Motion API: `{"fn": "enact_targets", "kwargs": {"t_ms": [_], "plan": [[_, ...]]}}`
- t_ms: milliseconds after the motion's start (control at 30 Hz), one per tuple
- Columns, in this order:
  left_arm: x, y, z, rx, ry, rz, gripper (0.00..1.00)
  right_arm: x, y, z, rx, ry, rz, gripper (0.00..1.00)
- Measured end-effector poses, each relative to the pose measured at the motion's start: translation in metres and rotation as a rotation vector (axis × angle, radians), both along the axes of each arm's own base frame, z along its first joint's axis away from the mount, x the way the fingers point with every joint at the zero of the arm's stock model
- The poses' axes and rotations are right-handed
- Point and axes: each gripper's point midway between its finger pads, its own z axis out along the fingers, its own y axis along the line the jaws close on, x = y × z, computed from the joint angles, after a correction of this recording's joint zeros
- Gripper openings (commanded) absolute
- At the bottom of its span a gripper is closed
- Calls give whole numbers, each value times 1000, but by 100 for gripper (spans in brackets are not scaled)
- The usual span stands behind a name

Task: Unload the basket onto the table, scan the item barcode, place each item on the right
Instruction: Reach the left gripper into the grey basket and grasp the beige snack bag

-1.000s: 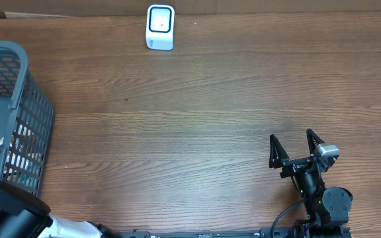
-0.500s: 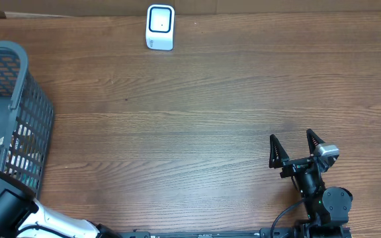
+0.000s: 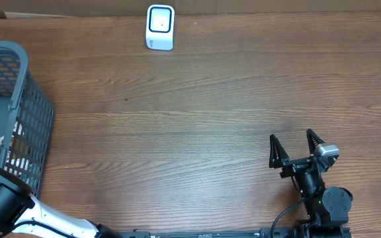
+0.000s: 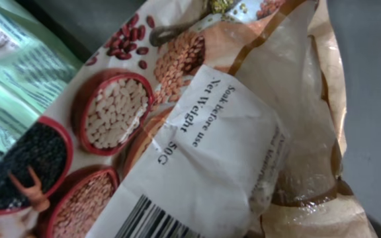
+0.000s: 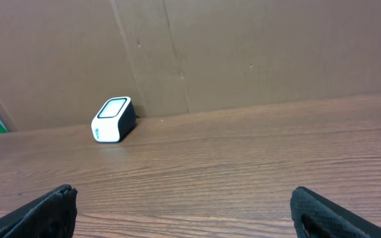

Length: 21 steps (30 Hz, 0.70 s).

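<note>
A bag of mixed pulses, printed with bowls of beans, fills the left wrist view. Its white label carries a barcode at the bottom edge. The bag lies right against my left gripper, whose fingers do not show. In the overhead view my left arm reaches down into the grey basket at the left edge. The white scanner stands at the table's far edge, also visible in the right wrist view. My right gripper rests open near the front right with nothing between its fingers.
A green packet lies beside the bag inside the basket. A cardboard wall stands behind the scanner. Bare wooden table stretches between the basket and my right arm.
My left arm has shifted a little over the basket at the lower left. The right arm and the scanner have not moved.
</note>
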Motion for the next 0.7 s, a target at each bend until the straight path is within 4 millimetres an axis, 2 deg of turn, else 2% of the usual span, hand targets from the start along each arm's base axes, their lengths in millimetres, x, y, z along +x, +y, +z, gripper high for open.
{"fn": "enact_targets", "kwargs": {"t_ms": [167, 333, 467, 533, 633, 700], "plan": [[-1, -5, 5, -36, 6, -5, 4, 0, 0, 0, 0, 0, 0, 100], [10, -3, 35, -55, -28, -31, 4, 0, 0, 0, 0, 0, 0, 100], [31, 11, 78, 10, -130, -57, 4, 0, 0, 0, 0, 0, 0, 100], [40, 13, 107, 59, -192, -76, 4, 0, 0, 0, 0, 0, 0, 100], [50, 7, 163, 159, -290, -108, 4, 0, 0, 0, 0, 0, 0, 100], [54, -4, 209, 250, -364, -141, 4, 0, 0, 0, 0, -1, 0, 100]]}}
